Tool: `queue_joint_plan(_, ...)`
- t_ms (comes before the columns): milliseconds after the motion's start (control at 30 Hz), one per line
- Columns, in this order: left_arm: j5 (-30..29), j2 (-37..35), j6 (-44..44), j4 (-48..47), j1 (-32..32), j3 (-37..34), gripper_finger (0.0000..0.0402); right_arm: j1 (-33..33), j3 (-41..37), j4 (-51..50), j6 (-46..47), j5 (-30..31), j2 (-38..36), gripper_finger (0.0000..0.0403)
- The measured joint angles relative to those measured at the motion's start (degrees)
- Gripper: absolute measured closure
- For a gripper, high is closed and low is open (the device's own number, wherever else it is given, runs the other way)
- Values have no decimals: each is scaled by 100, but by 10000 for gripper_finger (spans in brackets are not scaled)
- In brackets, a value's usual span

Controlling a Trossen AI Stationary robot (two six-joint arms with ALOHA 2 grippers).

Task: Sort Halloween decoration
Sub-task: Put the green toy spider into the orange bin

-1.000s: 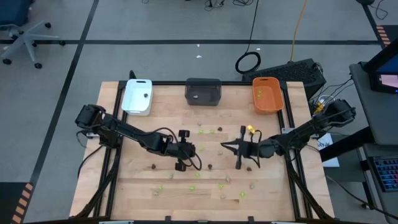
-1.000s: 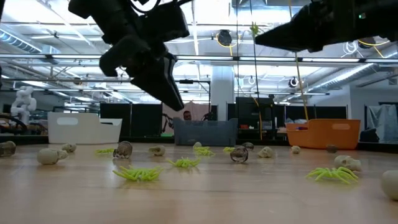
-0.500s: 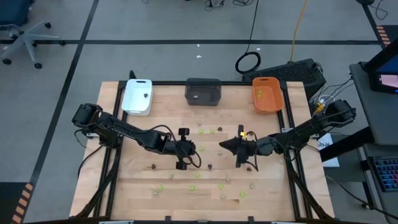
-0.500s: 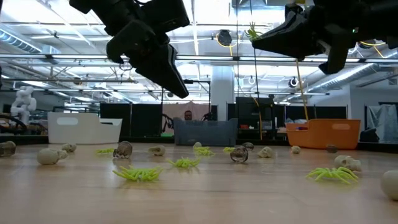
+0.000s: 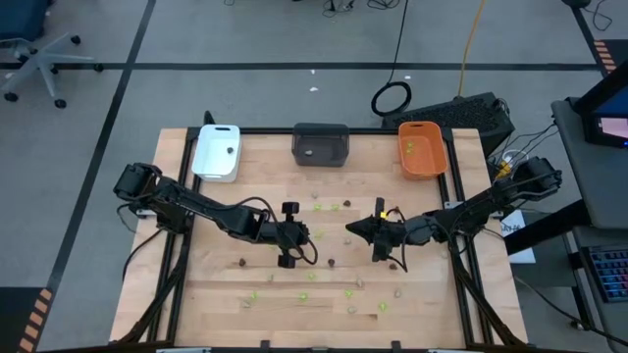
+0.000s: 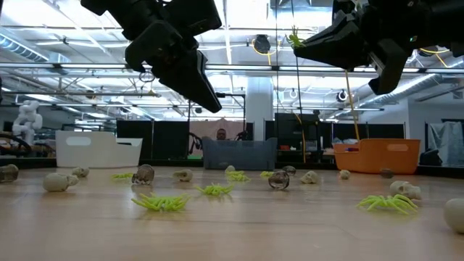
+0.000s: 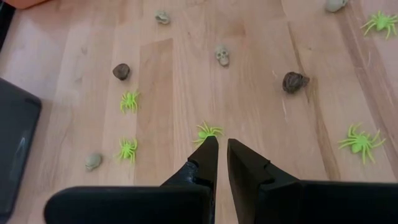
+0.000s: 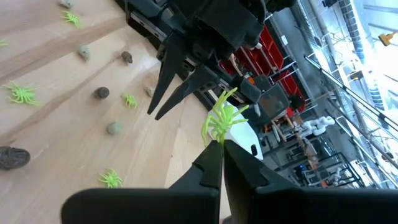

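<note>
The Halloween decoration lies scattered on the wooden table: lime green spiders [image 7: 208, 130], pale skulls [image 7: 222, 55] and dark pieces [image 7: 294, 81]. My right gripper [image 8: 220, 144] hangs high above the table's middle right and is shut on one green spider [image 8: 222, 118], which also shows in the low view [image 6: 295, 36]. My left gripper [image 7: 221, 144] hangs above the table's middle, slanting down. Its fingers are shut to a narrow slit with nothing between them. It is well clear of the table [image 6: 214, 107], over a spider lying there. My right gripper pinches the green spider by its legs on one side [image 8: 217, 134], just at the fingertips. The fingers lie about level and point toward the table's left. The spider sticks out beyond the tips, lifted clear of the table.
Three trays stand along the far edge: white [image 5: 217, 152] at the left, dark grey [image 5: 321, 144] in the middle, orange [image 5: 422, 149] at the right. More spiders and skulls lie near the front edge [image 5: 348, 292]. The two grippers face each other closely over the table's middle.
My right gripper has rolled about its own pointing line while staying in place, still shut on the spider, which has turned with it.
</note>
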Motion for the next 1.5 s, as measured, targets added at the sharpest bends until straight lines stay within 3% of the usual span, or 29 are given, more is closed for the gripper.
queue_joint_plan(367, -16, 0, 35, 98, 0, 0, 369, 0, 0, 18, 414, 42, 0, 403)
queue_joint_plan(433, -24, 0, 35, 91, 0, 0, 369, 4, 1, 155, 814, 379, 0, 403)
queue_joint_plan(567, -24, 0, 37, 89, 4, -1, 369, -7, 103, 210, 1742, 1602, -95, 403)
queue_joint_plan(667, -24, 0, 33, 84, 4, -2, 369, -114, 179, -64, 2141, 1695, -292, 403)
queue_joint_plan(800, -24, 0, 5, 45, -1, -2, 369, -499, 339, -1157, 2955, 1843, -784, 403)
queue_joint_plan(1133, -24, 2, 14, 43, -7, -4, 369, -2476, 1323, -6257, 5553, 1831, -2104, 403)
queue_joint_plan(1300, -24, 2, 31, 45, -7, -4, 369, -3498, 1364, -7269, 6082, 1789, -2218, 403)
queue_joint_plan(1500, -15, 2, 2, 69, -17, -4, 369, -4722, 1362, -7789, 6597, 994, -2024, 403)
